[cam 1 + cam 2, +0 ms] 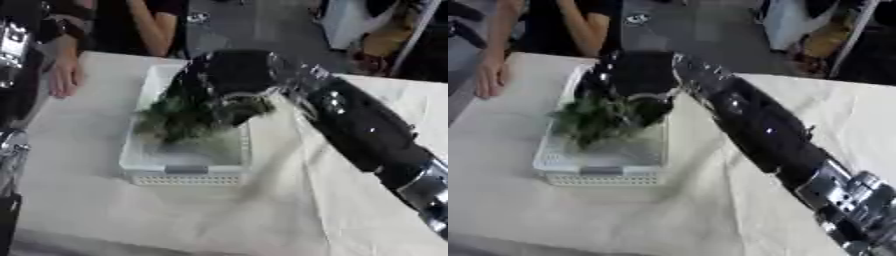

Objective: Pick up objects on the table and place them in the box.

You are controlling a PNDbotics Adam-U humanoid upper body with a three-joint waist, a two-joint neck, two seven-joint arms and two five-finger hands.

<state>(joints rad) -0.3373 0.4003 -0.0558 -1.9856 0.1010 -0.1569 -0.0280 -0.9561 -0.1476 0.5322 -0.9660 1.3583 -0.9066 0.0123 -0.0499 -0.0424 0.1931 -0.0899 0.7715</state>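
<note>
Over the white box [144,167], the right hand's [229,75] fingers are open above a leafy green bunch [597,120].

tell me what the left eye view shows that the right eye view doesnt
Only the left eye view shows dark robot parts running down its left edge. Both views show the silver joints far down the right arm. Both show the right hand over the white box, with a green leafy thing under it at the box, the cream tablecloth, and a person's hand resting on the table's far left.
</note>
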